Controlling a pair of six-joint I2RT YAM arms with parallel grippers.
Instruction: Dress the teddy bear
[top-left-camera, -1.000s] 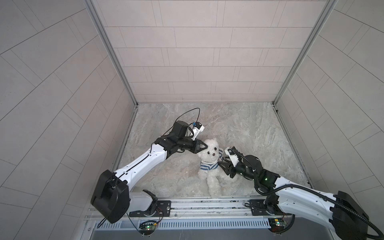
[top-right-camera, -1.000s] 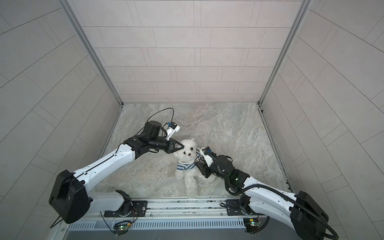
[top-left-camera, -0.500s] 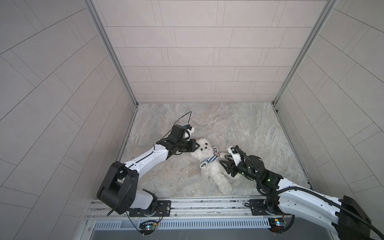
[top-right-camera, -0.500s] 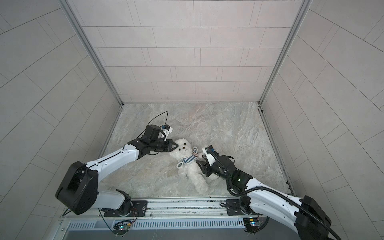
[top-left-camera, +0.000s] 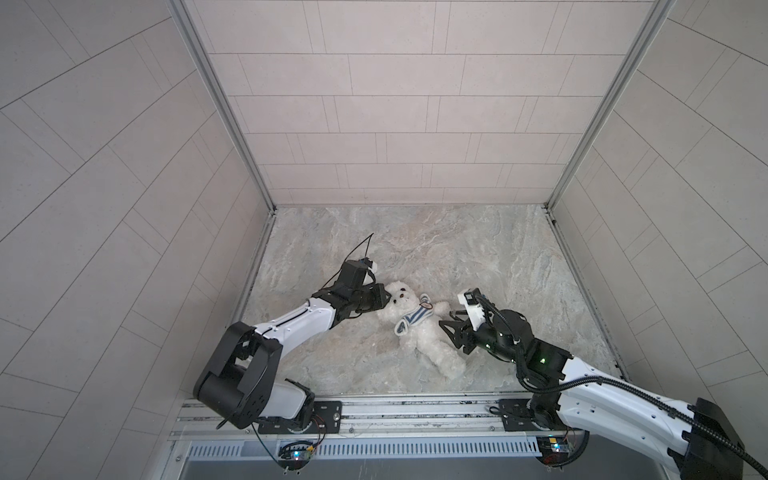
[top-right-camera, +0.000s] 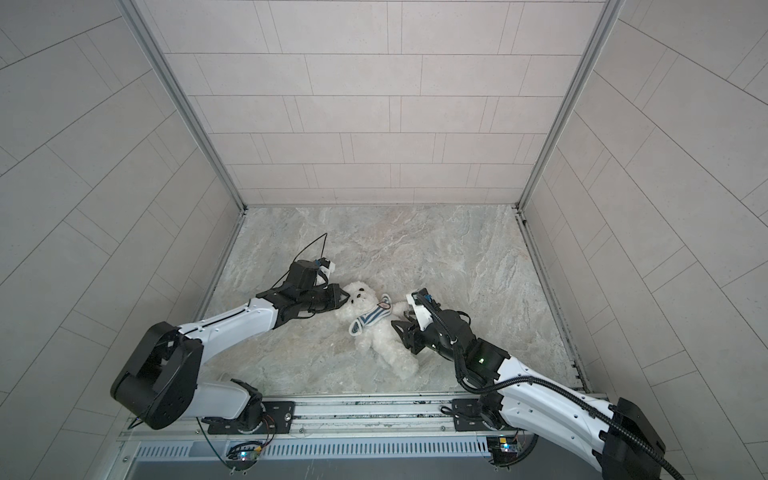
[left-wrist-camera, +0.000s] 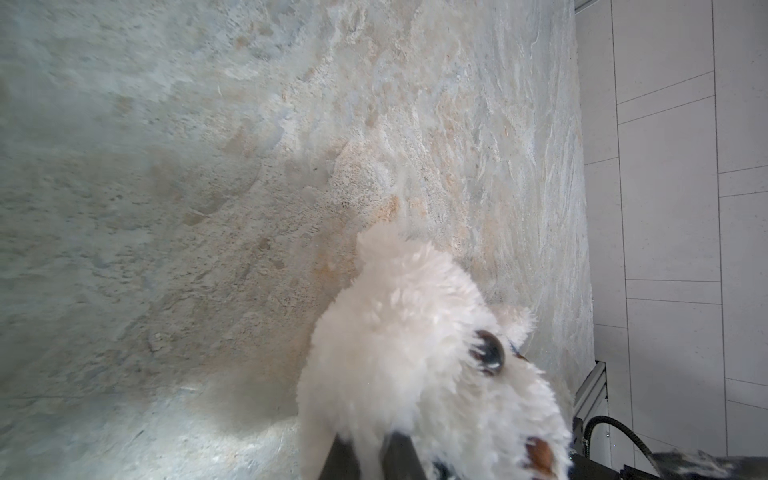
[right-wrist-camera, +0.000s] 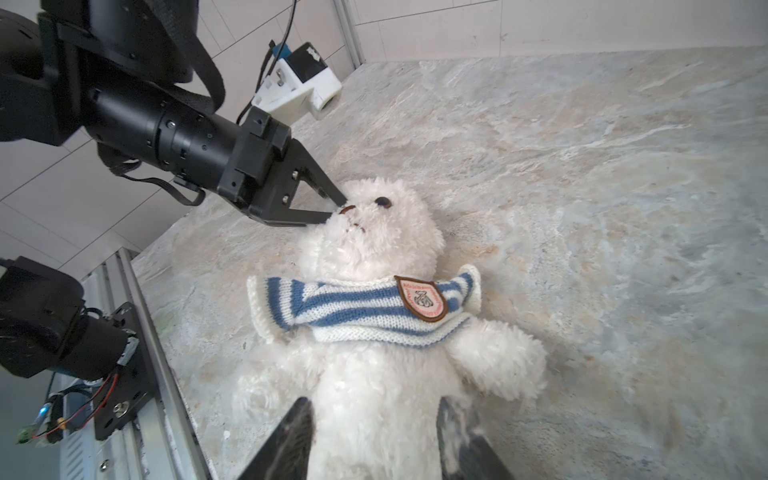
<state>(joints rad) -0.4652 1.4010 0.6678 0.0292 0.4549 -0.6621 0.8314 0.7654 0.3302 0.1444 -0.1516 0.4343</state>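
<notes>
Now, teddy bear face-up on tabletop.

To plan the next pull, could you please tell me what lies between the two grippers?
The teddy bear, striped shirt across its chest, fills the stretch from left gripper to right gripper, as both top views and the right wrist view show.

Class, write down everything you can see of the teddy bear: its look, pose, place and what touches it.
The teddy bear is fluffy white plush with dark eyes and a brown nose. It lies on its back on the marbled table, with a blue-and-white striped knit shirt bunched across its chest. The left gripper nips fur on its head; the open right gripper faces its belly.
</notes>
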